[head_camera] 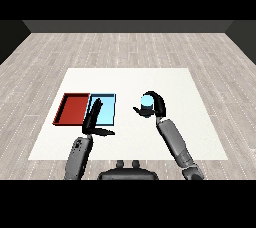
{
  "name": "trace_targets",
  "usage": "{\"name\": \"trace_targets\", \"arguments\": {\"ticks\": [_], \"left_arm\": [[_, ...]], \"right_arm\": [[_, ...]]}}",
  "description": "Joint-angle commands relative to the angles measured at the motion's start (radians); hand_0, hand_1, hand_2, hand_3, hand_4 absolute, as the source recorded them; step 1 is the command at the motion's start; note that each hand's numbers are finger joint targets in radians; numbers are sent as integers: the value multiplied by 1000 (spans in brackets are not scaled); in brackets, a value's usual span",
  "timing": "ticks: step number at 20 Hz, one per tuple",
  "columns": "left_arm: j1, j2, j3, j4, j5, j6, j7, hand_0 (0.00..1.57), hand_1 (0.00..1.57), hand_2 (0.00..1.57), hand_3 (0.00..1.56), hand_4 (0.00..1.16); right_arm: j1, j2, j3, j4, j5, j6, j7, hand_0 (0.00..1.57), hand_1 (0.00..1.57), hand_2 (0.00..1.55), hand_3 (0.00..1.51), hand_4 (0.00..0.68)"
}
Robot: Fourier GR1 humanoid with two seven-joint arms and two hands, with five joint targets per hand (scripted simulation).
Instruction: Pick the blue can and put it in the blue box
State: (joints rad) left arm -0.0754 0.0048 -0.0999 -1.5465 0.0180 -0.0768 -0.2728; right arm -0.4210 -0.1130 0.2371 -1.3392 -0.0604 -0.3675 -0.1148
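Observation:
The blue can (pixel 146 102) stands right of the table's middle, and my right hand (pixel 155 105) is curled round it from the right side. The light blue tray (pixel 107 114) lies to the left of it, with the red tray (pixel 73 108) beside it further left. My left hand (pixel 94 116) reaches over the near left part of the light blue tray with fingers straight and thumb spread out to the right, holding nothing.
The white table (pixel 170 82) spreads out behind and to the right of the can. Grey wooden floor surrounds it.

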Motion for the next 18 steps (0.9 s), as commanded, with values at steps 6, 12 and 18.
{"name": "trace_targets", "arguments": {"ticks": [6, 12, 18], "left_arm": [[1, -5, -131, -8, 50, 50, 77, 0, 0, 0, 0, 0], [-115, -5, -213, 105, 121, 147, 88, 0, 0, 0, 0, 0], [-129, -5, -222, 190, 114, 161, 35, 0, 0, 0, 0, 0]], "right_arm": [[40, 40, 17, -105, 124, -2, 97, 1438, 1438, 1451, 1401, 609], [-4, 88, 25, -37, 175, 27, 50, 1455, 1455, 1456, 1399, 608], [61, 111, 12, -144, 218, 68, 101, 1489, 1489, 1468, 1401, 615]]}}
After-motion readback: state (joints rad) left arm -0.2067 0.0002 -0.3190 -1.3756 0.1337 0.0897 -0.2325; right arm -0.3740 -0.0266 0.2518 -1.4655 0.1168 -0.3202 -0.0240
